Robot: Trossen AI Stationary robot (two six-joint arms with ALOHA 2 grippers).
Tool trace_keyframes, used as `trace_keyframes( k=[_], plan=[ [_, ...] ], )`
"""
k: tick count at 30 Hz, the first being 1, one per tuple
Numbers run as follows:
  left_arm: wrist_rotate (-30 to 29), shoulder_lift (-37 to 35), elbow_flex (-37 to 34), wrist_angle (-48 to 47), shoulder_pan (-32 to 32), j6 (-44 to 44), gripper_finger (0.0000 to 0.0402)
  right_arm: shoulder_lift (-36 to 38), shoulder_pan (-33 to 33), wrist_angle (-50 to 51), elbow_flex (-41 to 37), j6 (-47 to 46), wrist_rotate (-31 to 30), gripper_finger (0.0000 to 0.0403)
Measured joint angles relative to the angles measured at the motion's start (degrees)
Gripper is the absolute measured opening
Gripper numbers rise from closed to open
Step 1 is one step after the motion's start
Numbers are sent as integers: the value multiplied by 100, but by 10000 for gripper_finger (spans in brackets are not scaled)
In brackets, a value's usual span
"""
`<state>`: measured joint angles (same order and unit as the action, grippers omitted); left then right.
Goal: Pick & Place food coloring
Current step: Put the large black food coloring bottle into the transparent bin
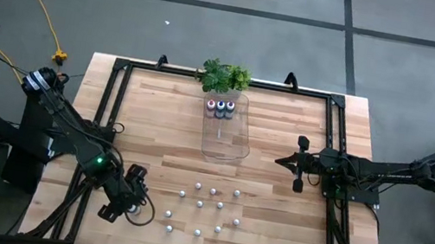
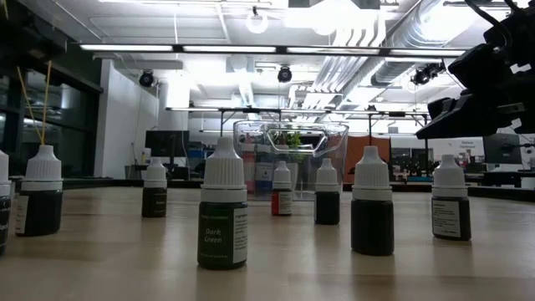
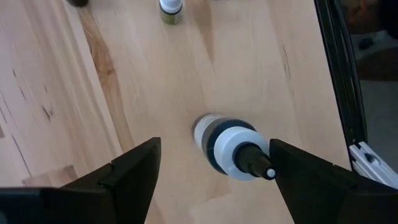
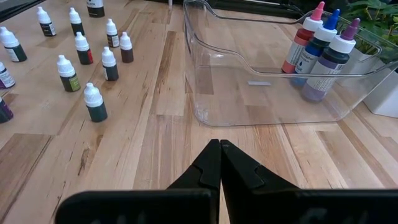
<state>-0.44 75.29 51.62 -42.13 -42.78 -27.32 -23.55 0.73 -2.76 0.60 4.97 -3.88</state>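
A bigger food coloring bottle with a white collar and a dark tip stands upright on the wooden table, seen from above in the left wrist view. My left gripper is open above it at the table's near left, with one finger on either side of the bottle and not touching it. Three bigger bottles with pink, blue and purple tops stand at the far end of the clear tray. Several small white-capped bottles stand on the table near its front edge. My right gripper is shut and empty, to the right of the tray.
A green leafy plant stands behind the tray at the far edge. A black frame runs along the table's sides. In the low view the small bottles stand in front of the tray. One small bottle stands beyond my left gripper.
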Motion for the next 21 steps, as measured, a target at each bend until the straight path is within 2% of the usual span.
trace_keyframes(
  k=[4, 10, 16, 21],
  plan=[
    [27, 0, 0, -4, 0, 0, 292, 0, -2, 0, -2, 0, 0, 0],
    [563, 0, 0, -101, -90, 451, 292, 0, -1, 0, -1, 0, 0, 0],
    [145, 57, -2, -86, -188, 233, 292, 0, -2, 0, -1, 0, 0, 0],
    [218, 265, -11, 139, -188, 134, 292, -2, -2, 1, -2, 0, 0, 0]
  ],
)
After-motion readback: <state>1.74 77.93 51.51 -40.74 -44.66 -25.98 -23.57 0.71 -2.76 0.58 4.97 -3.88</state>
